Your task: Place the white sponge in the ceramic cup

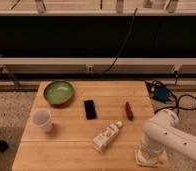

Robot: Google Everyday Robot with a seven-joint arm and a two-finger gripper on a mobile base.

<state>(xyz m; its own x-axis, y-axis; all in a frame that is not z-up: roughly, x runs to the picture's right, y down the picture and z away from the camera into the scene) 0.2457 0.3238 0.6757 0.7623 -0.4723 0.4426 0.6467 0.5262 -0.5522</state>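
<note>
The white sponge (142, 160) lies flat at the table's front right corner, mostly covered by my arm; only its edge shows. My gripper (150, 152) is above the sponge, hidden behind the white arm casing. The ceramic cup (42, 120) stands upright near the table's left edge, far from the gripper.
On the wooden table (71, 145): a wide green bowl (58, 92) at the back left, a black phone-like slab (90, 109) in the middle, a small red-brown object (128, 110) to its right, a white capped carton (106, 136) lying on its side. A blue box with cables (162, 93) sits on the floor at right.
</note>
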